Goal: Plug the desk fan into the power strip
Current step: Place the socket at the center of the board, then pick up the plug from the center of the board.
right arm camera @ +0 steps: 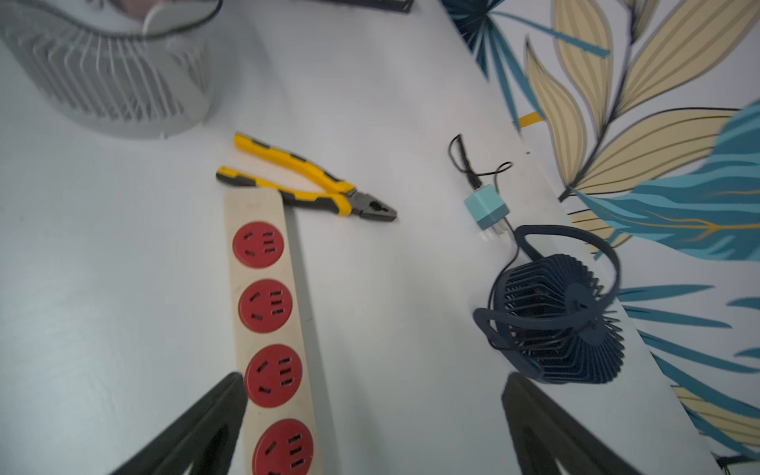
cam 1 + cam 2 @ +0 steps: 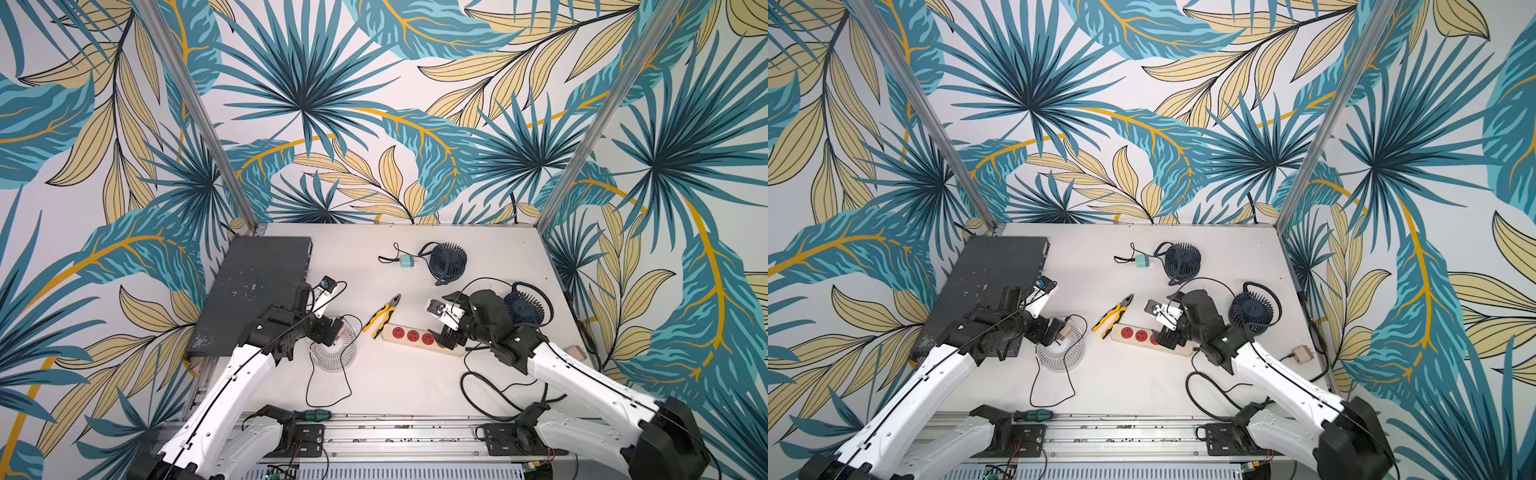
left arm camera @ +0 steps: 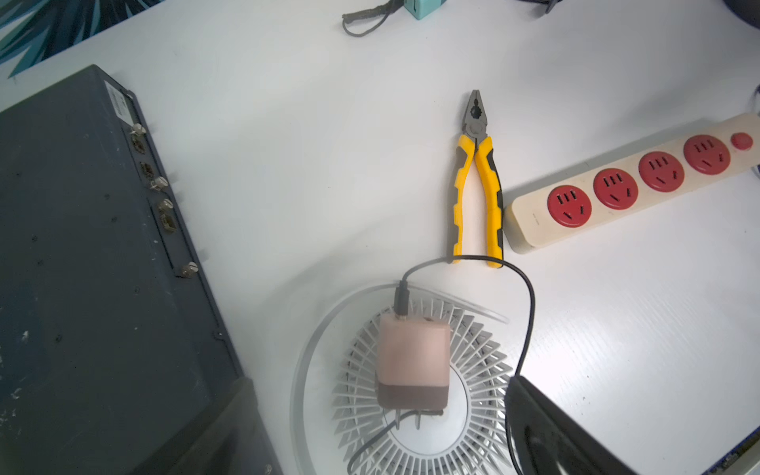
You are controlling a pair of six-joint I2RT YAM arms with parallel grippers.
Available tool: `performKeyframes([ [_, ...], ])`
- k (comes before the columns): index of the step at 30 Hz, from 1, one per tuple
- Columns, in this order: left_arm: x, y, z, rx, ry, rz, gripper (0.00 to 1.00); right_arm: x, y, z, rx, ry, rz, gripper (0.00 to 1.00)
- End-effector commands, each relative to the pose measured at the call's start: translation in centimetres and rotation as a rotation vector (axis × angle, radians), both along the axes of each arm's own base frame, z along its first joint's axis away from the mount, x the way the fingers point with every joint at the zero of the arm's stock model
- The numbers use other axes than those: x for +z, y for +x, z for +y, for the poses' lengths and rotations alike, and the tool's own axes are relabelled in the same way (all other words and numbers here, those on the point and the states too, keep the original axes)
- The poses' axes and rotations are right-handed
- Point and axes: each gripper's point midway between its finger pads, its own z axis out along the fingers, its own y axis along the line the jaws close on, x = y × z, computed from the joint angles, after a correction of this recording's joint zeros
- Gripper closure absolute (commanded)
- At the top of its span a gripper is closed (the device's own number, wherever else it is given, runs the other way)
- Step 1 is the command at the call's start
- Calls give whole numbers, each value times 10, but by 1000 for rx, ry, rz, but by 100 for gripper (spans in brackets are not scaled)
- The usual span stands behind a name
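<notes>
4 sockets (image 1: 258,244) on the strip (image 3: 629,185) sit empty mid-table, so nothing's plugged yet. Over the pink plug (image 3: 411,353) on the white fan (image 3: 477,370) the left gripper (image 3: 382,380) hangs wide open, gripping nothing; the right gripper (image 1: 372,376) gapes empty above the strip. Grasping and plugging remain, I'd say

Cream power strip (image 2: 415,337), four empty red sockets (image 3: 569,205), flat; white desk fan (image 2: 332,353) nearby

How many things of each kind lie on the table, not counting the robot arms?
Desk fans: 3 (white fan, two dark blue fans)
Plug adapters: 3 (teal adapter, two pink adapters)
Power strip: 1
Pliers: 1
Screwdriver: 1
Dark box: 1
Total: 10
</notes>
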Motion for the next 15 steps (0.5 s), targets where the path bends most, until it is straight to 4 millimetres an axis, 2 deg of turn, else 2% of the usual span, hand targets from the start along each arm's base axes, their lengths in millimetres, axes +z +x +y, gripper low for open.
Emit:
performKeyframes([
  [1, -8, -14, -3, -84, 31, 11, 3, 40, 15, -27, -326, 384, 50, 0],
  [5, -20, -14, -3, -100, 74, 25, 5, 54, 12, -51, -473, 577, 97, 0],
  [12, -40, -9, -10, -111, 94, 107, 10, 44, 8, -75, -596, 723, 127, 0],
  [15, -46, -6, -6, -87, 119, 114, 13, 42, 7, -83, -637, 767, 129, 0],
])
